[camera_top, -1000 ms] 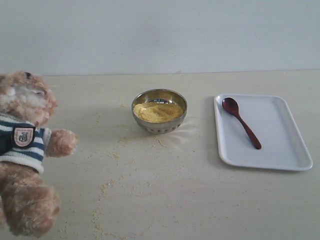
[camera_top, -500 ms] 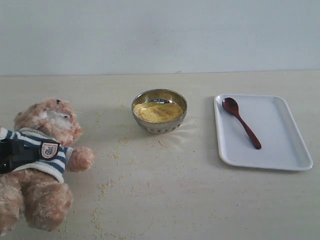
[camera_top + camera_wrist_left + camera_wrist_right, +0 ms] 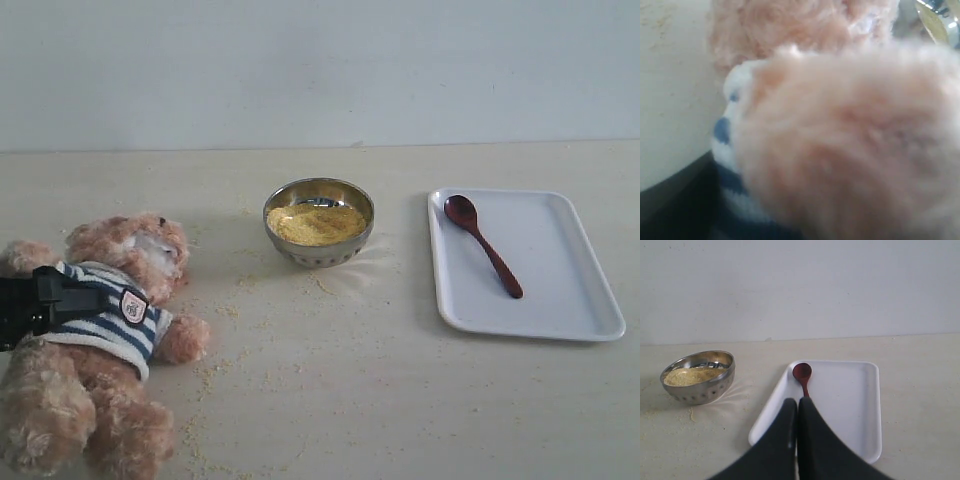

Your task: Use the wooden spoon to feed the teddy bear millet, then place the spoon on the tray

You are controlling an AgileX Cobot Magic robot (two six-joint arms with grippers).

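Two hands here: left hand (image 3: 48, 298) was part open against the teddy bear (image 3: 112, 345), which lay slumped on the bench (image 3: 360, 410) at far left w/ loose grains (image 3: 208, 376) beside it, and the right hand (image 3: 797, 402) was pressed together. Wooden spoon (image 3: 481, 244) lay diagonally on the tray (image 3: 565, 295), right of the steel bowl (image 3: 318, 252) w/ millet (image 3: 315, 224).

The teddy bear (image 3: 105, 340) slumps, seemingly tilted back, at the table's (image 3: 350, 400) front-left corner. Millet (image 3: 316, 224) fills the central bowl (image 3: 318, 252). The wooden spoon (image 3: 482, 244) lies diagonally on the white tray (image 3: 560, 290) by the right edge.
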